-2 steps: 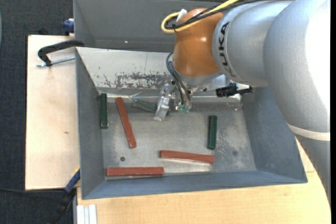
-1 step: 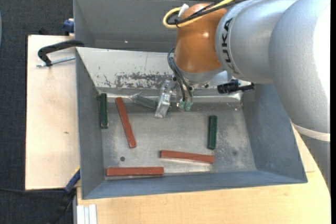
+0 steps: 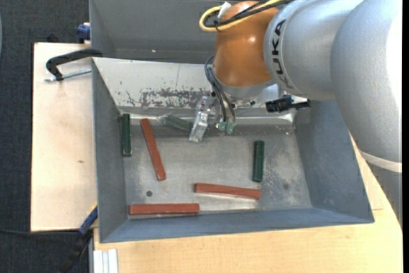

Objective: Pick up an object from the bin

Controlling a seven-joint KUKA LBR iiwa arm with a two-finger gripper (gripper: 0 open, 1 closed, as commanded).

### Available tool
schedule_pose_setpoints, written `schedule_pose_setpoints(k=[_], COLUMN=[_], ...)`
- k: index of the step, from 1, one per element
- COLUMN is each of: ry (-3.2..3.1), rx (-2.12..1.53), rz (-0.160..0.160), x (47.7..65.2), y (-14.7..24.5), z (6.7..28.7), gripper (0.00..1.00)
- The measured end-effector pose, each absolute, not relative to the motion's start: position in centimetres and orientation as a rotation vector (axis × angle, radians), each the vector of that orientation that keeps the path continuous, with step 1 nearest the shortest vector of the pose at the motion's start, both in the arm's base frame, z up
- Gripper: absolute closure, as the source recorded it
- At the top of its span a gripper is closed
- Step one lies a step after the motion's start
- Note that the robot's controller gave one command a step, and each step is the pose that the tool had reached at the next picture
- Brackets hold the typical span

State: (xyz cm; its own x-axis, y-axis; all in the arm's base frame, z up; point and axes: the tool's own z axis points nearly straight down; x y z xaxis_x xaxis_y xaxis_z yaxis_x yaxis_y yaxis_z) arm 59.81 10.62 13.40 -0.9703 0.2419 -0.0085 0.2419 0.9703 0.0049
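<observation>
Gripper (image 3: 212,126) at frame centre, beside a green stick. Fingers spread, nothing between, likely readied to grasp. Nearest: that green stick, just to the left.

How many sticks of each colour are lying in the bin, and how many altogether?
Red sticks: 3
Green sticks: 3
Total: 6

Three reddish-brown sticks (image 3: 152,150) in the bin (image 3: 319,156): one at 9 o'clock, one at 7 (image 3: 164,208), one at 5 (image 3: 227,191). Three dark green sticks (image 3: 126,135) too, at 10 and 3 o'clock (image 3: 257,161) and at the back beside the gripper.
</observation>
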Motion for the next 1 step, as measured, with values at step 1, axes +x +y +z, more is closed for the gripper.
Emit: schedule_pose_setpoints(k=[1], ry=[3.114], rx=[0.382], rz=[0.004], x=[59.74], y=[10.62], z=[14.25], gripper=[1.0])
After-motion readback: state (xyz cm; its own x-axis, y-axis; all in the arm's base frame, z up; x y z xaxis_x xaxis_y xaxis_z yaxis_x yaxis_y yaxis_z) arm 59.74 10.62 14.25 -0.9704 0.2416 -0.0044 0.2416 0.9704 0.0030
